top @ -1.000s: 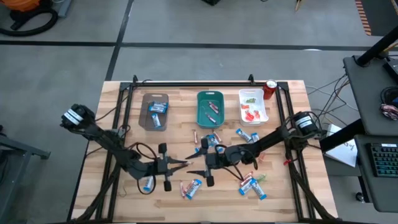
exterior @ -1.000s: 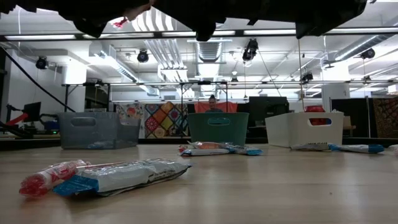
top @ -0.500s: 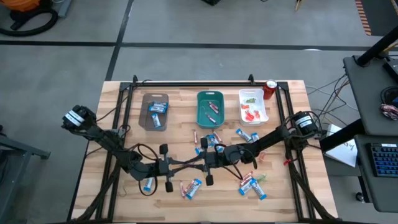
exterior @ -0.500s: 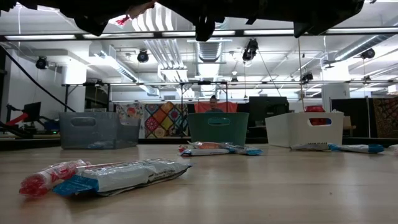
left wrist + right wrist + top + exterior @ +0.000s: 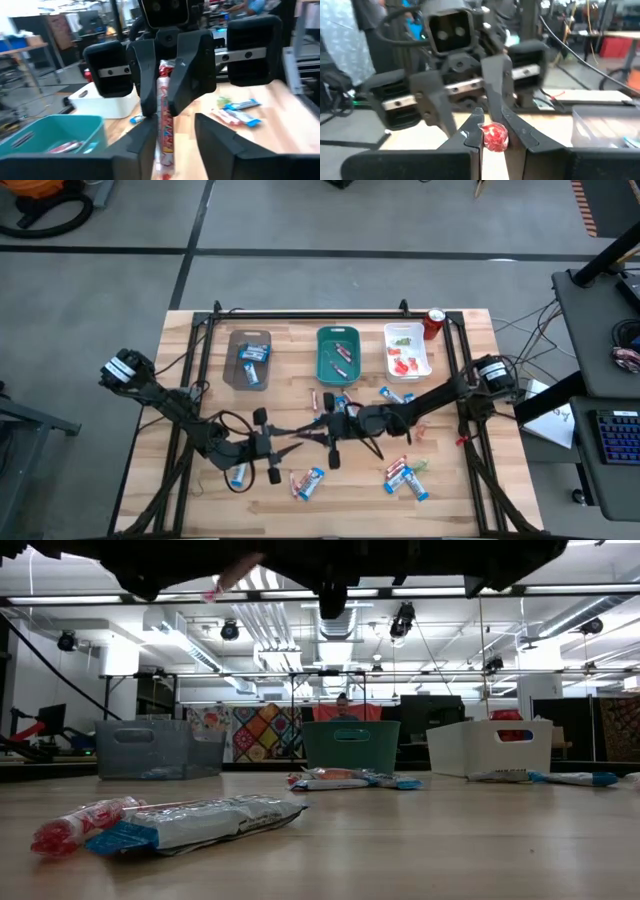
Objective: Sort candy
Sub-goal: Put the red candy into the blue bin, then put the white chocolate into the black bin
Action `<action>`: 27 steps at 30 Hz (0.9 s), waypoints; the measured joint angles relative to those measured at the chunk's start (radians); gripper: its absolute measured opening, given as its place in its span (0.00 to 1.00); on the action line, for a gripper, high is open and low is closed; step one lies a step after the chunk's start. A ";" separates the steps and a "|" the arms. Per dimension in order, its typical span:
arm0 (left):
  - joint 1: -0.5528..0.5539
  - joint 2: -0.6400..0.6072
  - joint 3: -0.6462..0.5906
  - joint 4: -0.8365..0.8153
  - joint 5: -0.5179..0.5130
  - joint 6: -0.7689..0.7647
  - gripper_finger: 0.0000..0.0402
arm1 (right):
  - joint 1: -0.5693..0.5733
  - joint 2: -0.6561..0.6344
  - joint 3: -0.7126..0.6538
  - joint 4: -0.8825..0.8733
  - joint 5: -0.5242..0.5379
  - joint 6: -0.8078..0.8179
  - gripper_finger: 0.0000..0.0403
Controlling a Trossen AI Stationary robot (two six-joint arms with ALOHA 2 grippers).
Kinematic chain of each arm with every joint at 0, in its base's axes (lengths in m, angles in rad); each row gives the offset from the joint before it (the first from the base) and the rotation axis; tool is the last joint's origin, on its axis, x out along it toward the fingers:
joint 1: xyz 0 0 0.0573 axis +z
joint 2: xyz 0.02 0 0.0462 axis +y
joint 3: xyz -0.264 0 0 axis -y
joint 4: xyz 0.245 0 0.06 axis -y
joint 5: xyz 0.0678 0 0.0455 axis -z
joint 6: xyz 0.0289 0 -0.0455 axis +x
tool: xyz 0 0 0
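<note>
Above the middle of the table (image 5: 200, 340), a slim red-and-white candy stick (image 5: 165, 125) hangs in the air between the two grippers, which meet tip to tip. It is judged light, thin and crinkly in its wrapper, liable to bend or slip, so it is best pinched near one end across its narrow width. The right gripper (image 5: 167, 97) is clamped on the stick's far end, as the left wrist view shows, with its red end visible between the right arm's fingers in the right wrist view. The left gripper (image 5: 296, 442) stands part-way apart around the near end, its fingers (image 5: 215, 135) flanking but not pressing the wrapper. Both arms reach low and nearly level from opposite table sides toward the centre. Loose candy (image 5: 310, 482) lies scattered below, with the teal tray (image 5: 338, 355), grey tray (image 5: 249, 360) and white tray (image 5: 407, 350) beyond.
</note>
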 joint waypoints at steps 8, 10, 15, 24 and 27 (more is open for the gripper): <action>0.000 -0.011 0.000 -0.038 -0.046 -0.006 0.45 | -0.092 -0.140 -0.002 -0.319 0.100 0.041 0.08; 0.000 -0.011 0.000 -0.036 -0.051 -0.014 0.46 | -0.132 -0.191 -0.002 -0.419 0.162 0.042 0.08; 0.000 -0.014 0.000 -0.044 -0.052 -0.083 0.45 | -0.285 -0.256 -0.001 -0.693 0.315 0.151 0.08; 0.000 -0.086 -0.001 -0.185 -0.049 -0.261 0.42 | -0.476 -0.195 -0.001 -0.828 0.304 0.274 0.29; 0.000 -0.121 -0.001 -0.248 -0.049 -0.324 0.42 | -0.479 -0.185 -0.001 -0.830 0.304 0.275 0.41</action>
